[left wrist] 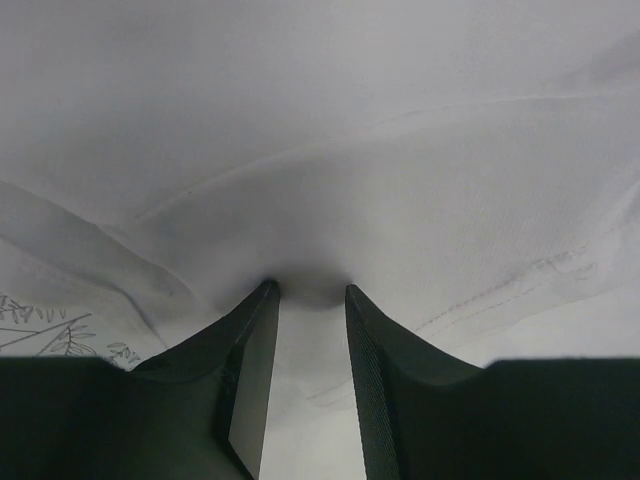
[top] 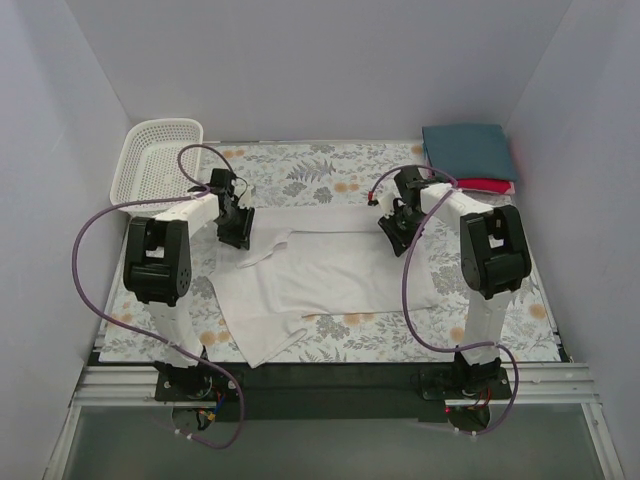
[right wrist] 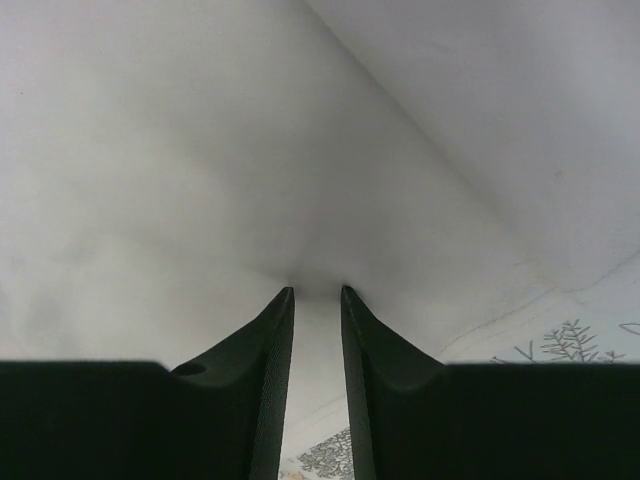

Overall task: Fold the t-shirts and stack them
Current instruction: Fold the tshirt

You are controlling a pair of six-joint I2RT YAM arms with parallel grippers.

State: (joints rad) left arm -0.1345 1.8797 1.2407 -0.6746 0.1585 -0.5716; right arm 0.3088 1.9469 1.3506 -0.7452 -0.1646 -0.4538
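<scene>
White cloth, soft and light: the white shirt (top: 330,275) lies spread across the middle of the floral worktop (top: 330,165). It is partly doubled over, with a loose flap trailing toward the near left corner. It looks limp enough to sag and crease wherever it is lifted, so I judge the best holds to be out at its far corners or along a hem, one hold per side, to keep the fold line taut.

Over on the left, the left end effector (top: 237,228) is down at the shirt's far left edge. The wrist view shows its jaws nearly together, the white fabric (left wrist: 320,150) lying beneath the tips.

Across to the right, the right end effector (top: 392,232) mirrors it at the far right edge. Its jaws have narrowed to a slit and white cloth (right wrist: 200,150) lies smooth beneath them.

Far right, at the back corner, the folded teal shirt (top: 468,150) sits on the red shirt (top: 492,186), well apart from the white one.
</scene>
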